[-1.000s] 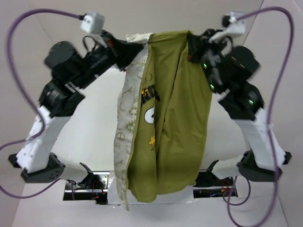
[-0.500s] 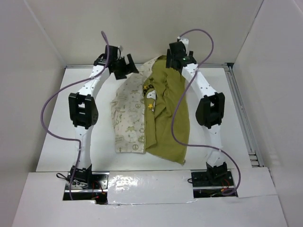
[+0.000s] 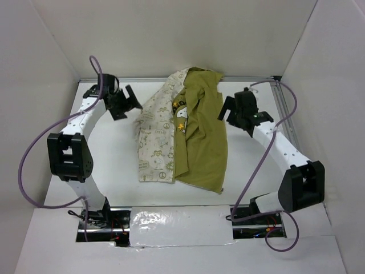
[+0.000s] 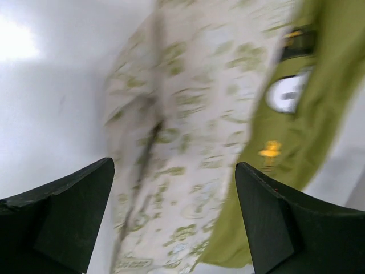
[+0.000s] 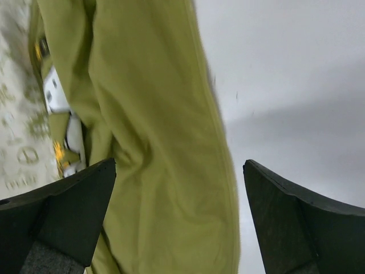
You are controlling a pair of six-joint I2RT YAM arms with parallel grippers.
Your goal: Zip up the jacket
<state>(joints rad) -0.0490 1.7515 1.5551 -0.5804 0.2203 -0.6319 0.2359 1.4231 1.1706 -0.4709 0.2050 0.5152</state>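
Unzipped small cream and olive-green fabric jacket with olive-green motifs (image 3: 182,134) lies rumpled by the white counter's (image 3: 114,165) far edge.
I see left gripper (image 3: 129,104) and right gripper (image 3: 226,111) spread wide, empty, flanking it; wrist views show soft folds.

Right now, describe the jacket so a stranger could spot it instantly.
On the white table, between the open left tool and the open right tool, lies a small fabric jacket. It is the only cloth there: cream with olive-green prints on one half, olive-green with a white and yellow cartoon print on the other.
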